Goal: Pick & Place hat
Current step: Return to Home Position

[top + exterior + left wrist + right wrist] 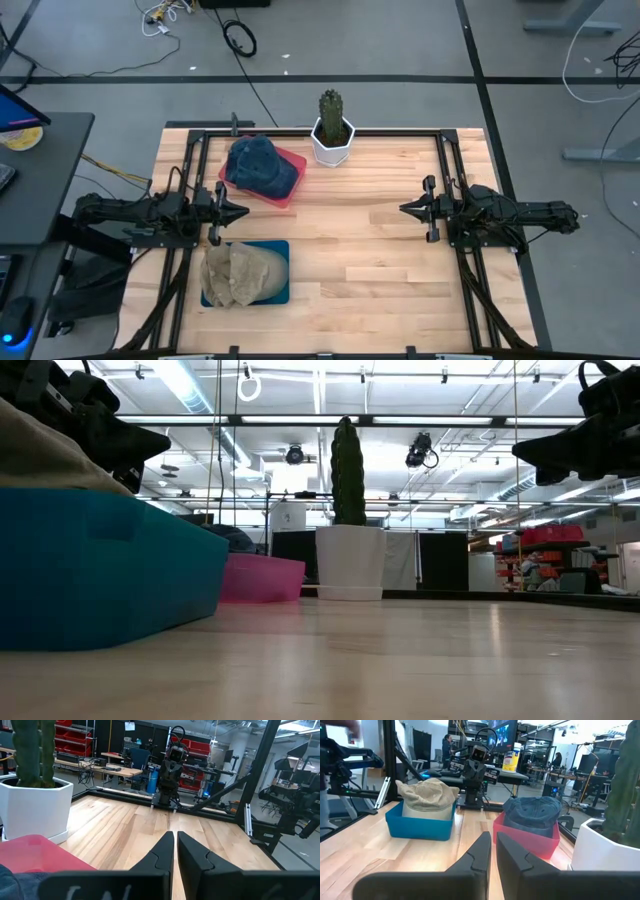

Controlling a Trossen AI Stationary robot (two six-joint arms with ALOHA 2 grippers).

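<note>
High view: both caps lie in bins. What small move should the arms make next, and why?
Probably none: both arms are already back in their rest poses. The blue cap lies in the red bin, the brown cap in the blue bin, and the left gripper and right gripper hover facing each other, jaws shut on nothing, so no picking seems left.

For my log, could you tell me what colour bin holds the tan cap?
The bin is blue, clearest in the right wrist view.
</note>
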